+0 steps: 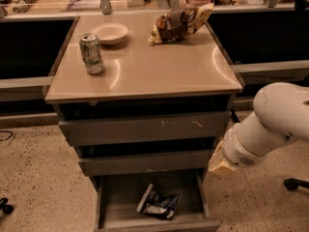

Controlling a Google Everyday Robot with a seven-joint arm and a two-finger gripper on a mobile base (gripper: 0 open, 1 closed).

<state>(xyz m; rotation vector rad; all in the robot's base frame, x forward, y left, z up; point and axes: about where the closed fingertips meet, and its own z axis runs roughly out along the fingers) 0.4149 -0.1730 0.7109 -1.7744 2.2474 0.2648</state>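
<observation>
My white arm (270, 124) reaches in from the right, and its gripper end (219, 164) hangs beside the right edge of the drawer cabinet, just above the open bottom drawer (108, 211). A dark crumpled snack bag (158, 203) lies inside that drawer, left of and below the gripper. The gripper touches nothing that I can see. On the tan cabinet top (159, 71) stand a green soda can (91, 53), a small white bowl (110, 33) and a brown chip bag (179, 22).
The two upper drawers (145, 129) are pushed in. Dark counters flank the cabinet on both sides. A chair base (295, 182) sits on the speckled floor at the right. A cluttered shelf runs along the back.
</observation>
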